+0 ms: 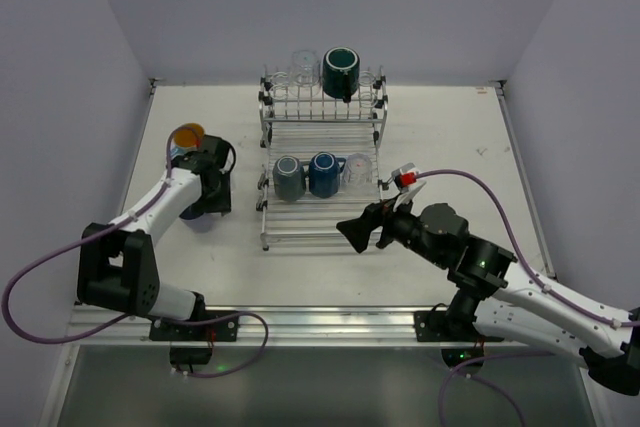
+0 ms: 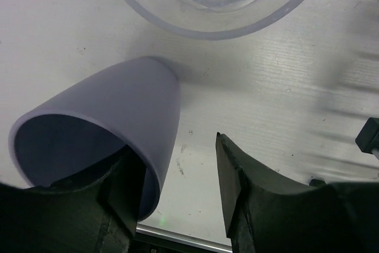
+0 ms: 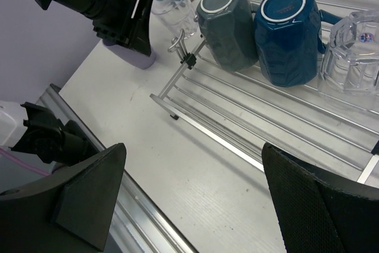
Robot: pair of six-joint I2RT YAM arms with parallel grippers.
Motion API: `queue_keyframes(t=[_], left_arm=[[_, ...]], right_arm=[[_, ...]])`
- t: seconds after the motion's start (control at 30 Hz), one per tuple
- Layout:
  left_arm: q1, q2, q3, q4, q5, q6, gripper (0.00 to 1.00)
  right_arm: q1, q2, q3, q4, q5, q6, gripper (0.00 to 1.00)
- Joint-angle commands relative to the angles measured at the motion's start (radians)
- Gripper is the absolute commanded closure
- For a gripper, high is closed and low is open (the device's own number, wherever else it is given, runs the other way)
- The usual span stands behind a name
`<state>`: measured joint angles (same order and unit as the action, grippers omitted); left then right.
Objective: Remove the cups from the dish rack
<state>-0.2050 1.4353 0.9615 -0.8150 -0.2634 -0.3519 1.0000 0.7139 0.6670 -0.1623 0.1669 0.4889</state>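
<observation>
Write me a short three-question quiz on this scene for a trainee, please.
1. True or false: the right gripper is shut on a mug.
2. Which cup is at the left gripper? A. purple cup B. yellow cup C. green mug
3. How many cups sit upside down on the lower tray of the dish rack?

Key
1. False: its fingers are wide apart with nothing between them.
2. A.
3. Three: a teal mug, a dark blue mug and a clear tumbler.
</observation>
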Motion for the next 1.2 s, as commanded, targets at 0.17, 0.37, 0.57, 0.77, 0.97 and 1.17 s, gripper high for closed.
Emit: queue_keyframes(t=[0.17,0.37,0.57,0.77,0.97,1.17], left_arm=[[0.009,-0.139,0.013,0.020,-0.019,0.013,0.44],[0.009,-0.225,0.043,0.005,0.007,0.025,0.41],[0.007,-0.358,0.123,0.000,0.125,0.037,0.41],[0.006,-0.476,0.132,0.048,0.350,0.028,0.41],[-0.005,-0.569,0.050,0.201,0.613,-0.009,0.39],[-0.007,-0.657,-0.061,0.355,0.768,-0.038,0.37]], right_arm=[[-0.003,0.013,0.016,-0.003,0.034,-0.004,0.01],[-0.003,-0.005,0.052,-0.037,0.048,-0.004,0.01],[-0.003,-0.039,0.114,-0.153,0.111,-0.024,0.01],[-0.004,0.004,0.170,-0.214,0.203,-0.036,0.01],[-0.035,0.097,0.209,-0.157,0.224,-0.076,0.01],[-0.164,0.223,0.249,-0.132,0.101,-0.046,0.01]])
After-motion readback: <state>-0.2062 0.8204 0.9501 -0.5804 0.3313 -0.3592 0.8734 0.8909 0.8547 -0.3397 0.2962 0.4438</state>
